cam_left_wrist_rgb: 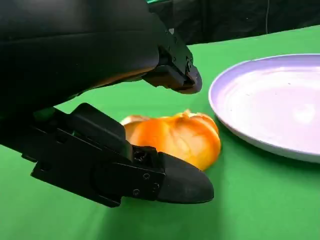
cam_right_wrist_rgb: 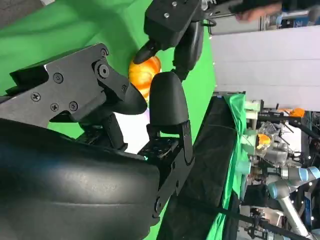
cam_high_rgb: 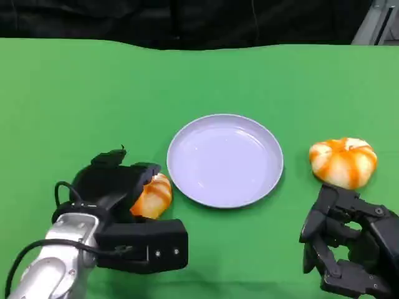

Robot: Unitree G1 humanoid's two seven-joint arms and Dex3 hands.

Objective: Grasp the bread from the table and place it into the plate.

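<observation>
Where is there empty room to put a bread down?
The plate is bare inside. Green table lies bare beyond it and in front, between the hands. It is crowded where the left hand reaches around one bread, and where the right hand sits near the other bread.

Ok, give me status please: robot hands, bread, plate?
Left robot hand around left bread, not lifted. Right robot hand shut, short of right bread. Plate empty.

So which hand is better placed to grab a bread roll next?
The left hand. Its fingers already sit on either side of the left roll beside the plate, while the right hand sits short of the other roll.
</observation>
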